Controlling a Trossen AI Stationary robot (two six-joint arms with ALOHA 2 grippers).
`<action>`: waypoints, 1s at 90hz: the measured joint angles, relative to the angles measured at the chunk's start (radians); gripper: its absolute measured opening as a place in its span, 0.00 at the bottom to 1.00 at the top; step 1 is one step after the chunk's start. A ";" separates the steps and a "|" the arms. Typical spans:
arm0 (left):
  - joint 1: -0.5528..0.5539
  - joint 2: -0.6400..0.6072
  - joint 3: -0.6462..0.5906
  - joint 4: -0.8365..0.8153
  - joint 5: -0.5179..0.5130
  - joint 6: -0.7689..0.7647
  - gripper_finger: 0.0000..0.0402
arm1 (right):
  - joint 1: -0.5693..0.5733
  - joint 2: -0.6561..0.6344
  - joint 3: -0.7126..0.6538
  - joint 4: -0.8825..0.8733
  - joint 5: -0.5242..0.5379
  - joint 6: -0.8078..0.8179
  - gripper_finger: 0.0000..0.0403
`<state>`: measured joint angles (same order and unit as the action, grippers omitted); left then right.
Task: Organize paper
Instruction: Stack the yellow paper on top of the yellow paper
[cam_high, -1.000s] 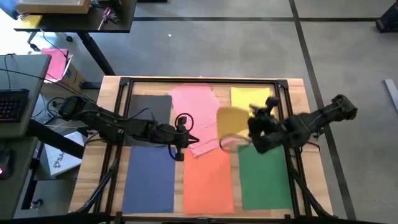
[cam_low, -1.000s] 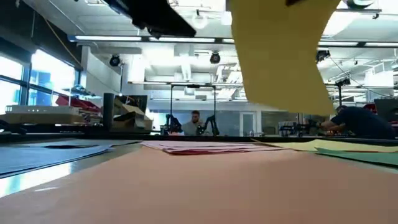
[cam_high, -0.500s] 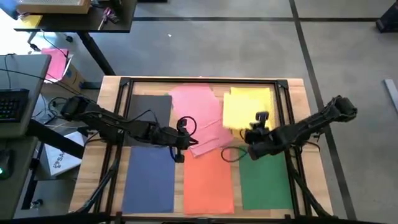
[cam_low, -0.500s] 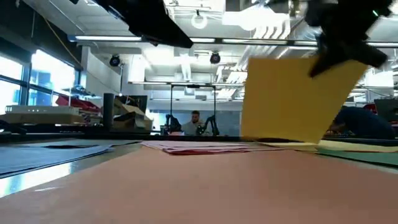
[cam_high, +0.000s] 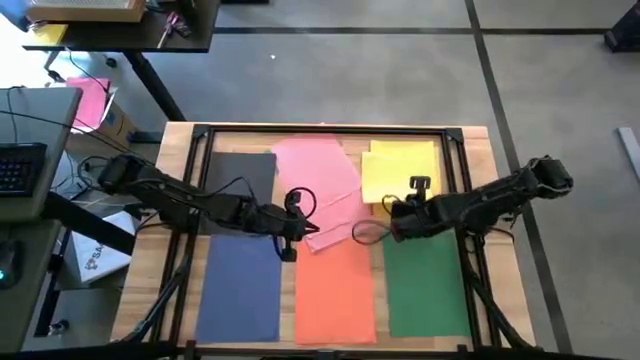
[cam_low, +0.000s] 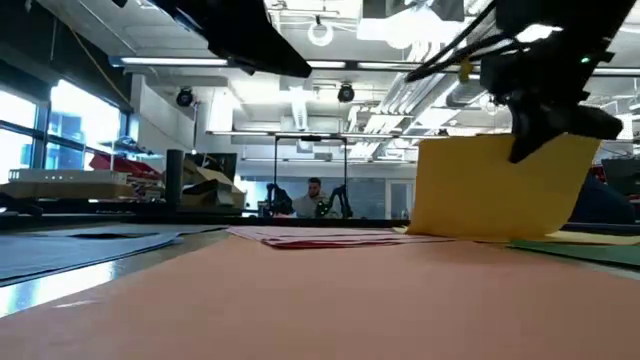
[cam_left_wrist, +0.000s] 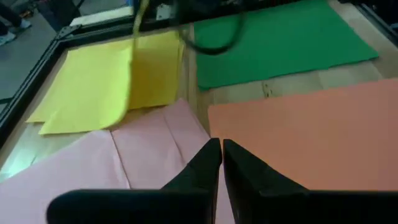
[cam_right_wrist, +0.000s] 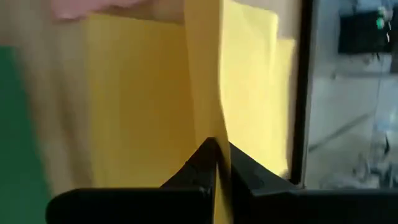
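Observation:
Coloured paper sheets lie flat on the wooden table: dark grey (cam_high: 238, 180), blue (cam_high: 240, 285), orange (cam_high: 335, 290), green (cam_high: 425, 285), a fanned pink stack (cam_high: 315, 180) and a yellow stack (cam_high: 410, 160). My right gripper (cam_high: 393, 226) is shut on one yellow sheet (cam_low: 500, 190), which stands over the yellow stack. My left gripper (cam_high: 290, 232) is shut and well above the pink stack's near corner (cam_left_wrist: 186, 134), beside the orange sheet (cam_left_wrist: 311, 137). My right gripper pinches the yellow sheet's near edge (cam_right_wrist: 216, 134) between its two fingers, one layer, coming from the table's near right side. The sheet hangs slanting below the fingers (cam_low: 535, 125), and its far edge (cam_low: 480, 236) rests on the yellow stack. My left gripper's shut fingertips (cam_left_wrist: 214, 155) are right over the pink paper; they do not touch it.
A black metal frame (cam_high: 320, 130) runs around the table's working area. Cable loops (cam_high: 365, 235) hang from both wrists over the sheets. A desk with a keyboard (cam_high: 20, 165) and a box stand off the table's left side.
My right gripper has gone down and toward the table's left and near edges with the yellow sheet. The sheet was curled and hanging clear; now it slants over the yellow stack with its far edge down on it.

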<state>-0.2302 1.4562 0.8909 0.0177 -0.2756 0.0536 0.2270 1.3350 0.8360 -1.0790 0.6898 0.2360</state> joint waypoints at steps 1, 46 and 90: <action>0.000 0.002 0.000 0.001 0.000 0.000 0.02 | -0.006 0.000 0.000 0.000 0.003 -0.005 0.00; 0.000 0.030 0.001 0.001 0.003 -0.010 0.02 | -0.174 -0.001 0.000 -0.030 -0.162 -0.078 0.00; 0.001 0.034 0.001 0.004 0.000 -0.009 0.02 | -0.345 0.059 0.060 -0.292 -0.328 0.213 0.00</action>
<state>-0.2295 1.4899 0.8921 0.0215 -0.2752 0.0444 -0.1178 1.3937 0.8963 -1.3709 0.3615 0.4486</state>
